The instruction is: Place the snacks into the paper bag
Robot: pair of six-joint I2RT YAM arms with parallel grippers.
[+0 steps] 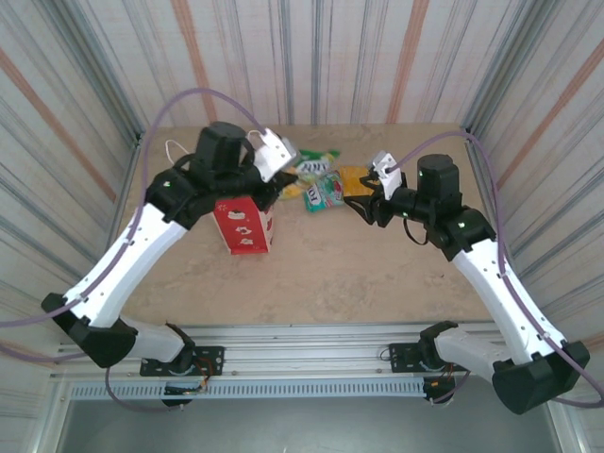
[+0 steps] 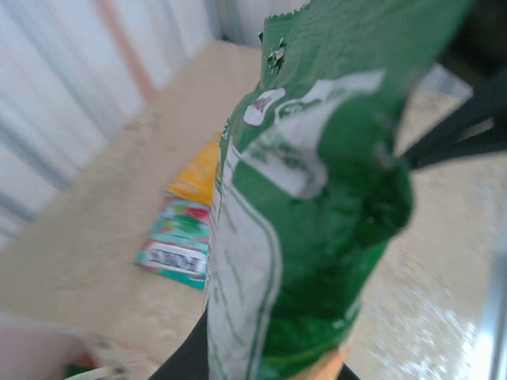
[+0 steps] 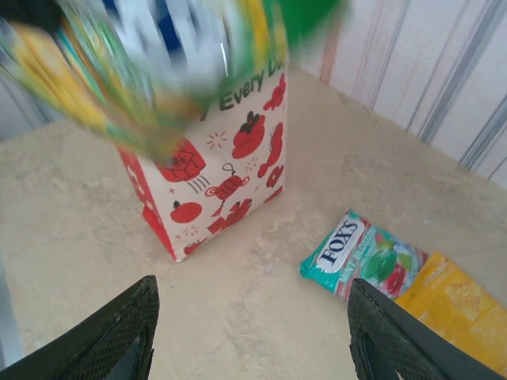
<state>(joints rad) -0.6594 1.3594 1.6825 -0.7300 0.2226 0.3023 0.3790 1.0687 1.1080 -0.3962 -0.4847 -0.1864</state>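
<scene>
The white paper bag (image 1: 243, 226) with red prints stands upright on the table left of centre, and its printed side (image 3: 218, 178) faces the right wrist camera. My left gripper (image 1: 267, 192) hovers to the right of the bag's mouth, shut on a green snack packet (image 2: 317, 214). That packet shows as a blur (image 3: 158, 71) over the bag's top. A green FOX'S packet (image 3: 360, 257) and a yellow packet (image 3: 459, 305) lie flat to the right of the bag. My right gripper (image 3: 253, 340) is open and empty, high over the table by the yellow packet.
Striped walls close in the table on three sides. Bare tabletop (image 1: 359, 274) stretches in front of the bag.
</scene>
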